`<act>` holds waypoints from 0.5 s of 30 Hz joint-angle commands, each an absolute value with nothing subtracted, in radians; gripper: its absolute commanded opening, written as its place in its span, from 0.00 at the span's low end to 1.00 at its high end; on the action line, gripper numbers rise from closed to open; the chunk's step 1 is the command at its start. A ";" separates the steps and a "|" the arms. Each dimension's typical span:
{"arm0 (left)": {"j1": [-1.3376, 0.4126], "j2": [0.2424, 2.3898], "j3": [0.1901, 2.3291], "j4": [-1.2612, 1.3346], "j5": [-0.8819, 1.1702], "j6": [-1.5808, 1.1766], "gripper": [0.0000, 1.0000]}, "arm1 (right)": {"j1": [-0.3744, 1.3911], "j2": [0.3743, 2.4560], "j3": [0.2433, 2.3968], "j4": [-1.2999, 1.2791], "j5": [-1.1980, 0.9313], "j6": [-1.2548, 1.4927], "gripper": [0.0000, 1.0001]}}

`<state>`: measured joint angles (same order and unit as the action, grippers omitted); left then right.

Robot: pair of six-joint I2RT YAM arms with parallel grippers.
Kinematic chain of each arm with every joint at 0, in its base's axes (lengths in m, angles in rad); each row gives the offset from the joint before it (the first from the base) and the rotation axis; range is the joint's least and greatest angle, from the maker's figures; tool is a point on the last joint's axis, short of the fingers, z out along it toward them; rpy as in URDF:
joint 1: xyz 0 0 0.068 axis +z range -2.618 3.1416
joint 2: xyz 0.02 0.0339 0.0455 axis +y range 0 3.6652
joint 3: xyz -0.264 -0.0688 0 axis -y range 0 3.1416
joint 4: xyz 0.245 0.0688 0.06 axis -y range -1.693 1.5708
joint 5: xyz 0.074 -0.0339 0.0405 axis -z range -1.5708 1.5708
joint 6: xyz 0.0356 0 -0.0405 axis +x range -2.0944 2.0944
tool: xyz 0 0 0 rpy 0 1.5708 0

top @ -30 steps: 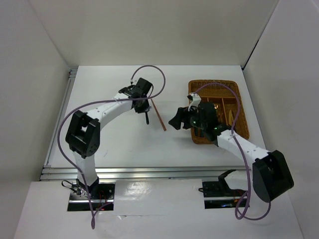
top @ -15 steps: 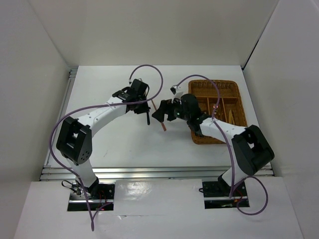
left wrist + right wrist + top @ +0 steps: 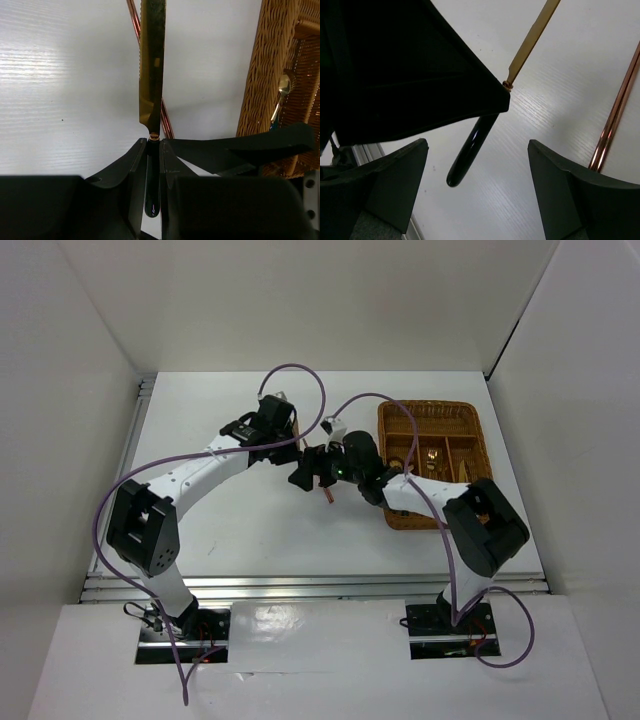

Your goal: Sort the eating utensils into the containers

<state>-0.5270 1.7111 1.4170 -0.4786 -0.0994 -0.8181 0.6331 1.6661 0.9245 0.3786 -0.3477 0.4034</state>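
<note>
Left wrist: jaws clamp the knife [image 3: 152, 65].

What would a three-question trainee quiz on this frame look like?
1. True or false: the left gripper is shut on the dark handle of the knife.
2. Fill in: the right gripper, close beside the knife handle, has its jaws ____.
3. Where are the chopsticks? A) lying on the table; B) in the right gripper; C) in the left gripper.

Key: 1 true; 2 open; 3 A.
</note>
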 commanded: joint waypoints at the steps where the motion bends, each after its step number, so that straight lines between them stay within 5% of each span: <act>1: -0.531 1.666 1.404 -0.425 -0.069 -0.831 0.19 | 0.643 1.701 0.986 0.453 -0.339 0.397 0.87; 4: -0.531 1.644 1.404 -0.425 -0.060 -0.841 0.20 | 0.643 1.701 0.986 0.465 -0.339 0.397 0.71; 9: -0.531 1.623 1.381 -0.416 -0.051 -0.841 0.23 | 0.643 1.700 0.996 0.443 -0.282 0.397 0.25; 15: -0.512 1.601 1.405 -0.451 -0.107 -0.819 0.48 | 0.643 1.675 1.015 0.309 -0.142 0.396 0.09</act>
<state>-0.5243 1.6600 1.3823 -0.4431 -0.0772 -0.8169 0.6399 1.7042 0.9684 0.3618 -0.2604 0.4129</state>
